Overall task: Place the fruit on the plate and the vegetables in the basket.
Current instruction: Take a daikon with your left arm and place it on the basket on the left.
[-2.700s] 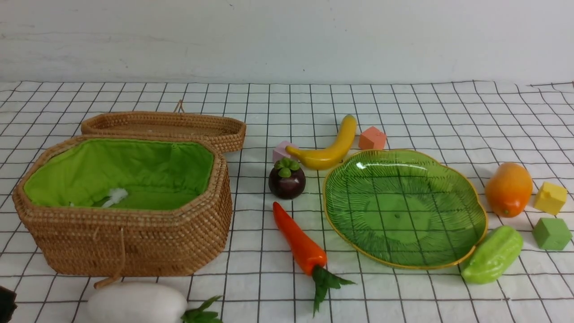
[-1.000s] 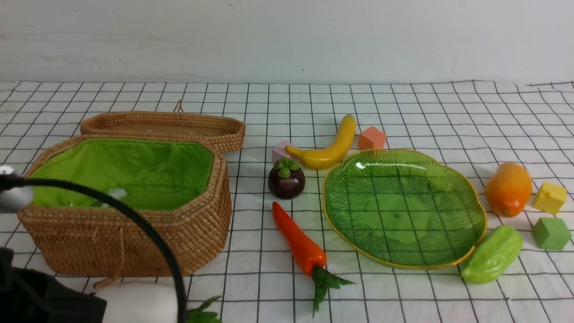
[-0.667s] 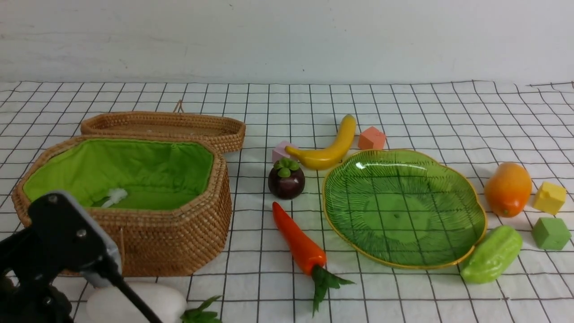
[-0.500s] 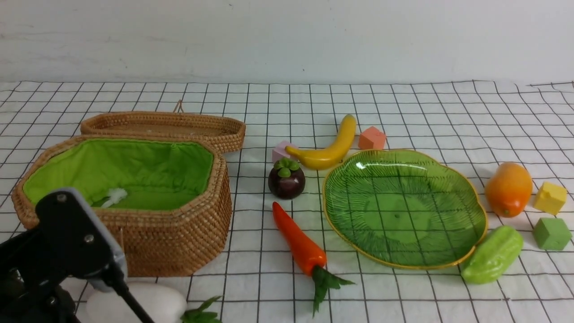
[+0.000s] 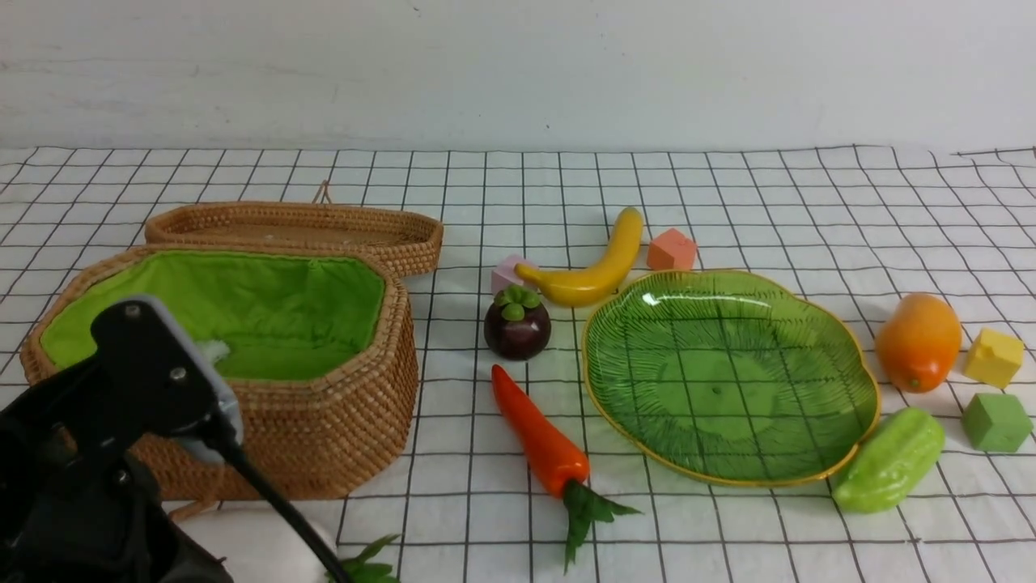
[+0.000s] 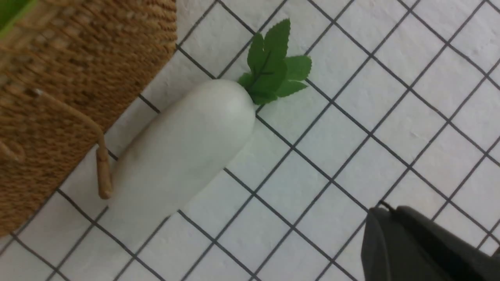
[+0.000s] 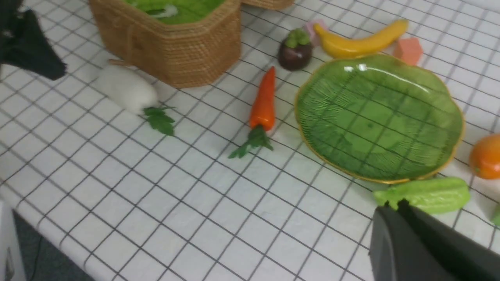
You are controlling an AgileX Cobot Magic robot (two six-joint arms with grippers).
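Observation:
The white radish (image 6: 183, 152) lies on the cloth against the front of the wicker basket (image 5: 324, 453). My left gripper (image 6: 384, 207) hovers shut and empty beside its leafy end. The left arm (image 5: 121, 421) covers part of the radish (image 5: 259, 542) in the front view. The carrot (image 5: 538, 433), mangosteen (image 5: 518, 328) and banana (image 5: 595, 263) lie left of the green plate (image 5: 728, 380), which holds nothing. The mango (image 5: 917, 342) and gourd (image 5: 889, 460) lie to its right. My right gripper (image 7: 394, 205) is shut and empty, above the cloth near the gourd (image 7: 425, 193).
The flat wicker lid (image 5: 295, 231) lies behind the basket. Small cubes sit about: pink (image 5: 506, 271), orange (image 5: 672, 249), yellow (image 5: 994, 356) and green (image 5: 995, 421). The table's near edge (image 7: 58, 249) shows in the right wrist view.
My left arm has come into the front view from the lower left and moved in front of the basket. No fruit or vegetable has moved.

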